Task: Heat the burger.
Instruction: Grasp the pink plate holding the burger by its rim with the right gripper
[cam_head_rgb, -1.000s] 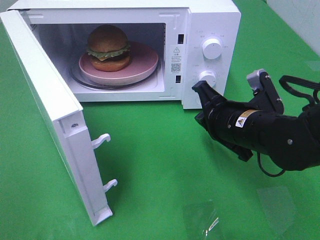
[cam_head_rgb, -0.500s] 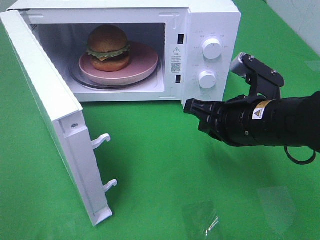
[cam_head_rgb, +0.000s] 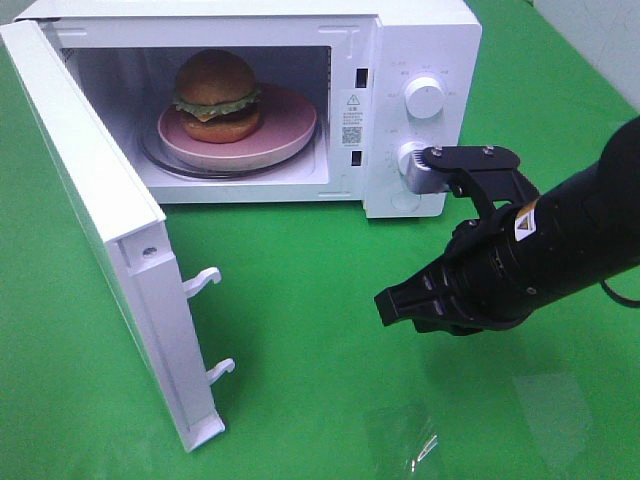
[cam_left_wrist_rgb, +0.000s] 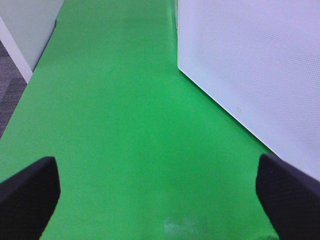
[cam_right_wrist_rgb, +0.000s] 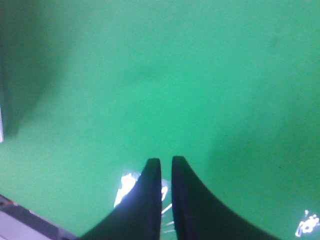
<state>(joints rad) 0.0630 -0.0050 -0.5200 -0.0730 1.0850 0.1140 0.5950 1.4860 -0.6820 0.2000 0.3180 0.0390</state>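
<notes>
Swinging from the knobs (cam_head_rgb: 425, 97) of the microwave (cam_head_rgb: 440, 40) toward its open door (cam_head_rgb: 95, 230): right gripper (cam_head_rgb: 385, 305), jaws seemingly together; burger (cam_head_rgb: 216, 95) inside, door-closing likely next.

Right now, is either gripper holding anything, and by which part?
Nothing is held. The right gripper is shut with nothing between its fingers; the left gripper is open and empty.

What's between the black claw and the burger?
In the high view, bare green cloth, then the open front of the microwave and the rim of the pink plate lie between the right gripper and the burger.
</notes>
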